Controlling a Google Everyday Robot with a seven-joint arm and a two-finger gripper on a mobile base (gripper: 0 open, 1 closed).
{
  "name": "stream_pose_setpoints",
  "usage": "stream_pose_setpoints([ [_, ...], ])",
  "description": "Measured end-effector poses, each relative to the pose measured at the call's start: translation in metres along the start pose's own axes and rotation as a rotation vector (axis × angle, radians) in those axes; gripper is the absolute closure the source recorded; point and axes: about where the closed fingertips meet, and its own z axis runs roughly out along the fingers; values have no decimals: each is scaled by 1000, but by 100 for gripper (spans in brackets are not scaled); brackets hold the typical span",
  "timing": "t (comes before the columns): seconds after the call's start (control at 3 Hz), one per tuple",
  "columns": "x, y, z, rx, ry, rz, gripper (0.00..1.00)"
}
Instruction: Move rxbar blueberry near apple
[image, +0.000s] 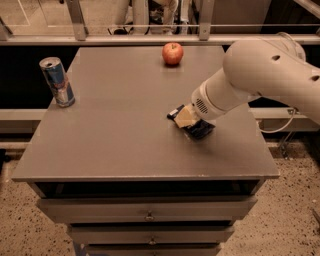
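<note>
Hand (188, 120) seen on flat navy-blue snack bar wrapper (201, 130), grip cannot be told; grasping judged, carry to far round red apple (172, 53) needed.

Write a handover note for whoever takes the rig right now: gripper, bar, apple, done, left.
Gripper: low at the right-middle of the table, on top of the rxbar blueberry. This view does not show whether it has hold of the bar.
Rxbar blueberry: flat on the table, partly under the gripper.
Apple: at the far edge, about centre, well apart from the bar.
Drink can: upright at the left edge, off the likely path.
Done: gripper is at the bar.
Left: confirm the grasp, carry the bar toward the far edge, and set it down beside the apple.
</note>
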Motion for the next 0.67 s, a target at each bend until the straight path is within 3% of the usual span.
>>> stream_pose_setpoints([
  [0.33,-41,-34,-36,112,-75,-59,100],
  [0.67,-42,-36,-35,118,-77,-57,100],
])
